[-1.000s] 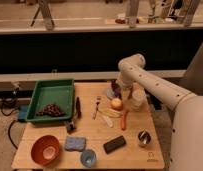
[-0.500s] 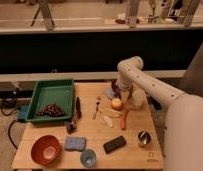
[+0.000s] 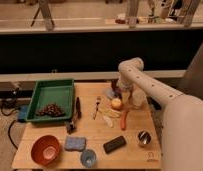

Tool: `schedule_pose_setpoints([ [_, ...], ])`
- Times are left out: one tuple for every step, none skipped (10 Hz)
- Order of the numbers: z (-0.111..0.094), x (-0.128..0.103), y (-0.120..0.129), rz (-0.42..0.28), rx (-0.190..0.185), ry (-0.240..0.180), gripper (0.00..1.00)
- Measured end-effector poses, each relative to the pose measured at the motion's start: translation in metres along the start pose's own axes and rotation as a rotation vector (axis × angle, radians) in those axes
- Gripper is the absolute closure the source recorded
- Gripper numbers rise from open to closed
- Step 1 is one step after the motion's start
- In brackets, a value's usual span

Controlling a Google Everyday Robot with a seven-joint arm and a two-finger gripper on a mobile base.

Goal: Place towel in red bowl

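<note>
Claw (image 3: 116,88) wide open, empty, by the towel (image 3: 111,94) at the counter's (image 3: 95,136) back edge; likely limp, light: pinch its middle.

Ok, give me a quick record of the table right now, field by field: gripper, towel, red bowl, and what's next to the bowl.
gripper: gripper low at the far side of the table, over the towel, jaws open
towel: towel beside the yellow fruit; contact with gripper unclear
red bowl: red bowl at the near-left corner, nothing seen inside
next to bowl: blue-grey pad, then blue cup
status: towel not yet in bowl
</note>
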Motion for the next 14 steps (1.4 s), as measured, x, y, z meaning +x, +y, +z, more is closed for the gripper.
schedule_pose_setpoints([
  [-0.011,-0.001,-0.003,-0.018,0.008,0.001,0.20],
  [-0.024,-0.004,-0.009,-0.043,0.018,0.005,0.20],
  [-0.028,-0.010,-0.012,-0.062,0.020,0.009,0.20],
  [-0.028,-0.022,-0.019,-0.088,0.021,0.019,0.20],
  [-0.025,-0.030,-0.024,-0.101,0.015,0.020,0.20],
  [-0.019,-0.037,-0.029,-0.113,0.004,0.031,0.20],
  [-0.013,-0.045,-0.033,-0.122,-0.005,0.038,0.20],
  [-0.008,-0.050,-0.036,-0.129,-0.013,0.047,0.20],
  [-0.005,-0.054,-0.037,-0.135,-0.020,0.060,0.20],
  [-0.002,-0.061,-0.040,-0.143,-0.025,0.065,0.20],
  [-0.001,-0.066,-0.042,-0.151,-0.026,0.071,0.20],
  [0.001,-0.068,-0.043,-0.158,-0.028,0.076,0.20],
  [0.002,-0.068,-0.044,-0.157,-0.033,0.080,0.20],
  [0.004,-0.068,-0.046,-0.159,-0.039,0.083,0.20],
])
